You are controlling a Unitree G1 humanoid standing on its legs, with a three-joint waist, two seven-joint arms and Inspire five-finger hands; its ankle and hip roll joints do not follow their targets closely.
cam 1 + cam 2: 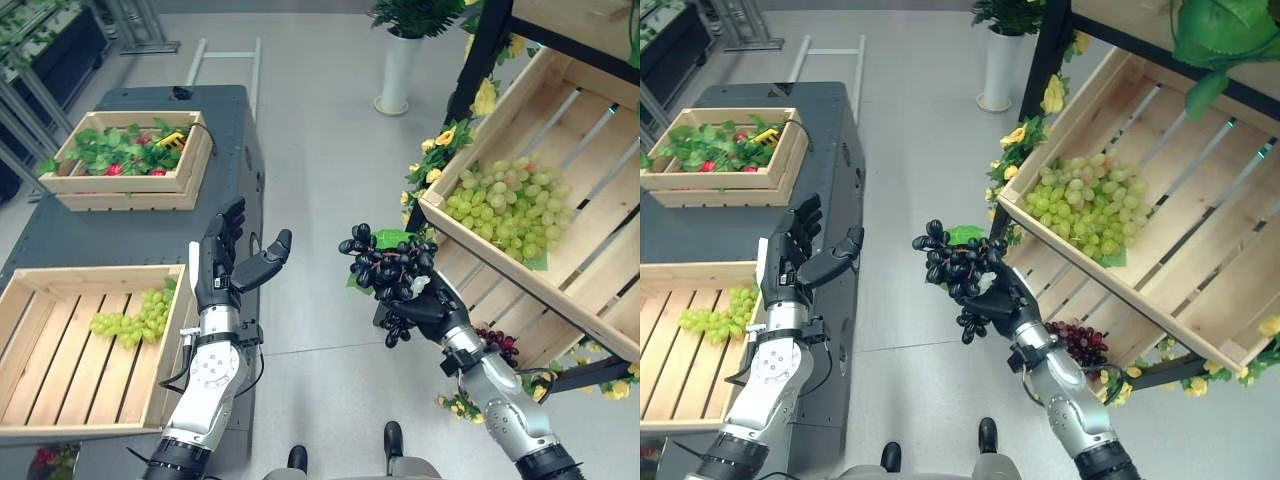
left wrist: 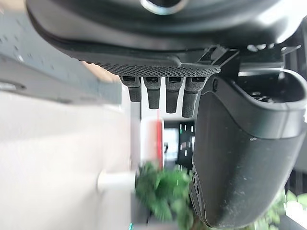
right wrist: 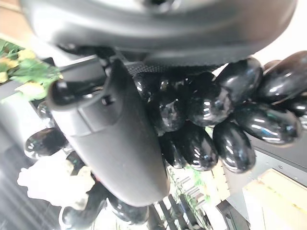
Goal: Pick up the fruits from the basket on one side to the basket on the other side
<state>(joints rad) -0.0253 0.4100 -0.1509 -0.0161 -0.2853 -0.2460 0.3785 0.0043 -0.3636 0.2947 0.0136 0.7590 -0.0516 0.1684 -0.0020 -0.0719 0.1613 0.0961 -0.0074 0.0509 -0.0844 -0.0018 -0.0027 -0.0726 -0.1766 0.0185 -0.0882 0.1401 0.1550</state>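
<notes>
My right hand (image 1: 428,308) is shut on a bunch of black grapes (image 1: 385,262) with a green leaf, held up over the floor between the two baskets. In the right wrist view the thumb (image 3: 110,129) presses against the glossy black grapes (image 3: 230,124). My left hand (image 1: 222,265) is raised, open and holding nothing, beside the near wooden basket (image 1: 90,275) on the left, which holds green grapes (image 1: 135,318). The tilted wooden basket (image 1: 590,250) on the right holds a pile of green grapes (image 1: 505,205).
A second crate (image 1: 130,190) with leaves and red fruit sits farther back on the dark table (image 1: 130,230). Dark red grapes (image 1: 497,345) lie under the right shelf. Yellow flowers (image 1: 440,140) edge the shelf frame. A white vase (image 1: 397,70) stands behind.
</notes>
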